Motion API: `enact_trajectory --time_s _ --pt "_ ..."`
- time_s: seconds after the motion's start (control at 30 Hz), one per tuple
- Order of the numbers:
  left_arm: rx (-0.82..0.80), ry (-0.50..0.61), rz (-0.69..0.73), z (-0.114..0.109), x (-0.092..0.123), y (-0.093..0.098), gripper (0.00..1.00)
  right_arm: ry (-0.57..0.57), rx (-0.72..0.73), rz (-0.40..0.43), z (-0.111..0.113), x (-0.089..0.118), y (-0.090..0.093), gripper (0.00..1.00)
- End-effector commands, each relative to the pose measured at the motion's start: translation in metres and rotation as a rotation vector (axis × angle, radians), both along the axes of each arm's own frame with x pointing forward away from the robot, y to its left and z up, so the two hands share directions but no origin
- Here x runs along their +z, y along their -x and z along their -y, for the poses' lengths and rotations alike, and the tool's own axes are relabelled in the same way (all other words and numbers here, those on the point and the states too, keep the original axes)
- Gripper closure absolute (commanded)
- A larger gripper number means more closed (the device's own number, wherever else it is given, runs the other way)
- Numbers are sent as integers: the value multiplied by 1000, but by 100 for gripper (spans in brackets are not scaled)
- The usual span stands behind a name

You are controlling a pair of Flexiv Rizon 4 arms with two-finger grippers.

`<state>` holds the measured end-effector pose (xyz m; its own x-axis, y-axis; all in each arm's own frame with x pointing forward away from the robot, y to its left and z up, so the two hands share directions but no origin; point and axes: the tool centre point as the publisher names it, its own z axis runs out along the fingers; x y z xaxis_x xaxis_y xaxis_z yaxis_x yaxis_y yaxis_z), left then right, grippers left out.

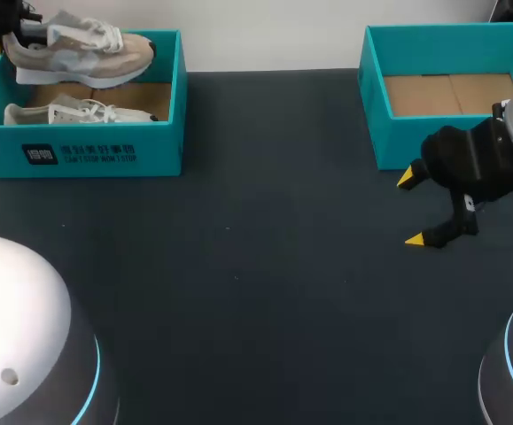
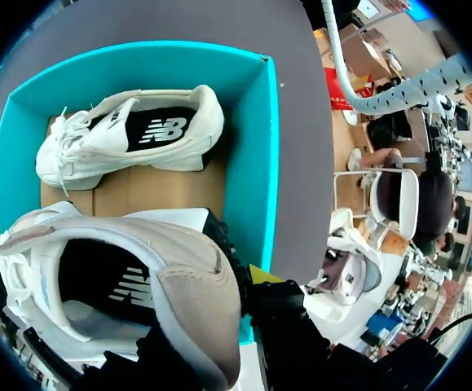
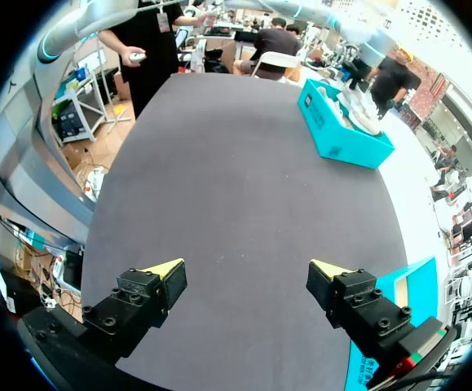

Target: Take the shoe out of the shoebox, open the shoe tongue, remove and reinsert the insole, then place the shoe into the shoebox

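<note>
Item: left gripper (image 1: 10, 35), at the far left corner of the table (image 1: 256, 266). It is clamped on the heel end of a beige and white shoe (image 1: 88, 53). In the left wrist view one yellow tip shows against the heel, and the other finger is hidden behind the shoe. Task's thing: the shoe hangs toe to the right, roughly level. Its sole is raised above the rim of the teal shoebox (image 1: 88, 155), but it is over the box rather than clear of it. Its dark insole (image 2: 109, 281) lies seated inside, seen through the opening from the wrist. Laces look done up, and the tongue shows no sign of being pulled open. In the same box, a second shoe (image 1: 79, 113), white, stands upright on the cardboard floor (image 1: 145, 96), below and apart from the lifted one. Item: right gripper (image 1: 413, 208), at the right of the table, fingers spread wide with nothing between them. It hovers over bare table just in front of an empty box (image 1: 393, 142), also teal, cardboard bottom showing. Progress, as judged: the last step, putting the shoe back in the shoebox, is under way and near its end, since the shoe is over the box but not yet set down in it. Outstanding: lowering the shoe into the shoebox and letting go. The idle right arm is no longer needed for the tongue and insole.
</note>
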<state>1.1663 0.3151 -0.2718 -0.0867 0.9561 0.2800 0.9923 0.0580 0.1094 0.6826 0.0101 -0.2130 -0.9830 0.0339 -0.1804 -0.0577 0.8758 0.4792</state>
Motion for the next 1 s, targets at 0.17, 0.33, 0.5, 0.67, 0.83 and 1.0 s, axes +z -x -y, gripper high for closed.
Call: enact_trajectory --time_s 0.17,0.33,0.5,0.67,0.83,1.0 --pt "27 -9 -33 5 -36 -17 100 2 -1 0 -1 -1 0 0" --pt "33 -2 -53 9 -50 -19 100 2 -1 0 -1 -1 0 0" --pt "30 8 -70 12 -61 -20 100 2 -1 0 -1 -1 0 0" --pt "20 20 -83 14 -69 -18 100 2 -1 0 -1 -1 0 0" --pt "25 41 -108 14 -77 -19 100 2 -1 0 -1 -1 0 0" --pt "15 36 -122 15 -89 -19 100 2 -1 0 -1 -1 0 0"
